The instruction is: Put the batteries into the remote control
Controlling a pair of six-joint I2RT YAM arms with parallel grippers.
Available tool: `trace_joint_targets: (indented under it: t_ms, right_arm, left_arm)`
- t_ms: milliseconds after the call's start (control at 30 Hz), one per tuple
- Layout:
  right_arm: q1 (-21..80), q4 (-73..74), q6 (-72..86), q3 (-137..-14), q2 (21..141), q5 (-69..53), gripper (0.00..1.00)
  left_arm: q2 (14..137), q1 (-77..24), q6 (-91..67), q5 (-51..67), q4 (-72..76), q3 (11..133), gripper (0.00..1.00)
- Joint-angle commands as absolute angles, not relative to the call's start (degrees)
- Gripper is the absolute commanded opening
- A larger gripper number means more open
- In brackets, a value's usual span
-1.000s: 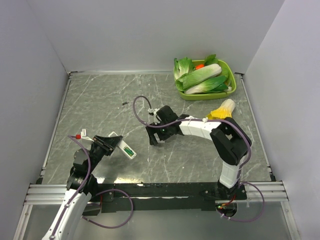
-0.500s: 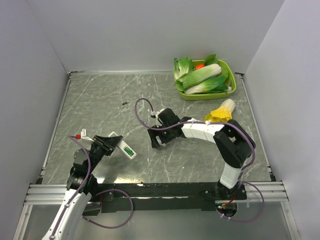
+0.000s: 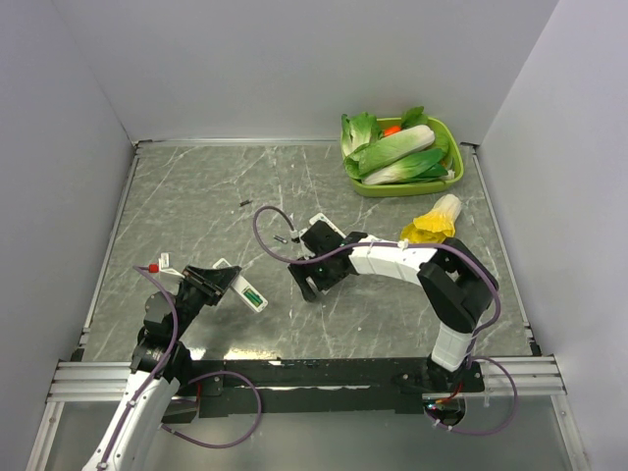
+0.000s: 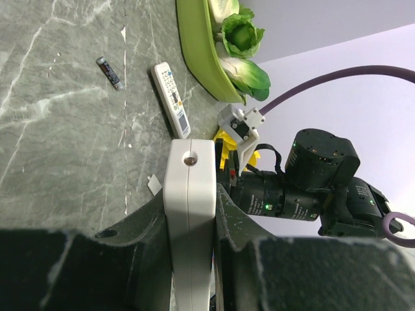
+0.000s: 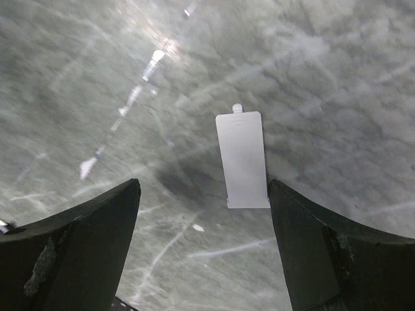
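My left gripper (image 3: 218, 283) is shut on the slim white remote control (image 3: 245, 289), which it holds off the table at the near left. The remote's open back faces up, and a green battery (image 3: 251, 294) shows inside it. In the left wrist view the remote control (image 4: 189, 168) stands edge-on, clamped between the two fingers of my left gripper (image 4: 189, 197). My right gripper (image 3: 307, 285) hovers low over mid-table. It (image 5: 203, 184) is open, with a small white battery cover (image 5: 242, 159) lying flat on the table just inside its right finger.
A green tray (image 3: 446, 175) of toy vegetables stands at the back right, with a yellow-white vegetable (image 3: 437, 216) in front of it. A wider white remote (image 4: 172, 100) with coloured buttons and a dark battery (image 4: 110, 71) lie on the marble table. Walls enclose three sides.
The right wrist has shifted slightly toward the near edge, and its purple cable has swung left. The left arm and the remote have not moved.
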State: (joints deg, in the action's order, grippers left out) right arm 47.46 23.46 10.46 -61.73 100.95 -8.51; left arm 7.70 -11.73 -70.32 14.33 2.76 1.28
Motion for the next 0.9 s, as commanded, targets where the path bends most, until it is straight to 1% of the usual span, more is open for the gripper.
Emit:
trace_joint_targets:
  t_ms: [0, 133, 333, 400, 433, 500, 533, 600, 733, 867]
  right_arm:
    - [47.72, 31.10, 8.44, -64.25, 96.59, -1.50, 0.87]
    - [47.81, 33.13, 6.16, -64.95, 96.15, 1.93, 0.83]
    - [47.81, 32.00, 3.61, -64.42, 96.85, 0.36, 0.76]
    - [47.72, 31.20, 2.99, -64.16, 97.29, -0.78, 0.71]
    - [47.72, 30.94, 2.21, -64.07, 97.73, -1.40, 0.68]
    - [47.72, 30.50, 1.67, -64.42, 98.69, -2.10, 0.65]
    - [47.81, 30.59, 1.41, -64.60, 99.14, -2.20, 0.61]
    - [47.72, 31.20, 0.97, -65.30, 100.19, -2.28, 0.58]
    - [48.25, 31.64, 0.88, -65.74, 101.07, -1.59, 0.54]
    - [48.86, 32.08, 0.88, -66.18, 102.30, -0.70, 0.53]
  left_arm:
    - [7.21, -11.78, -71.37, 15.29, 6.33, -2.55, 0.02]
    - [7.56, -11.78, -71.54, 15.47, 6.85, -2.55, 0.02]
    - [8.00, -11.78, -71.54, 15.38, 7.21, -2.64, 0.02]
    - [8.00, -11.69, -71.54, 15.38, 7.29, -2.55, 0.02]
    - [8.09, -11.69, -71.54, 15.47, 7.29, -2.64, 0.02]
    - [8.17, -11.78, -71.54, 15.38, 7.29, -2.64, 0.02]
    - [8.35, -11.78, -71.54, 15.47, 7.38, -2.64, 0.02]
    - [8.44, -11.78, -71.46, 15.47, 7.65, -2.64, 0.02]
    - [8.88, -11.78, -71.54, 15.64, 8.00, -2.64, 0.02]
    - [9.32, -11.69, -71.72, 15.73, 8.79, -2.90, 0.02]
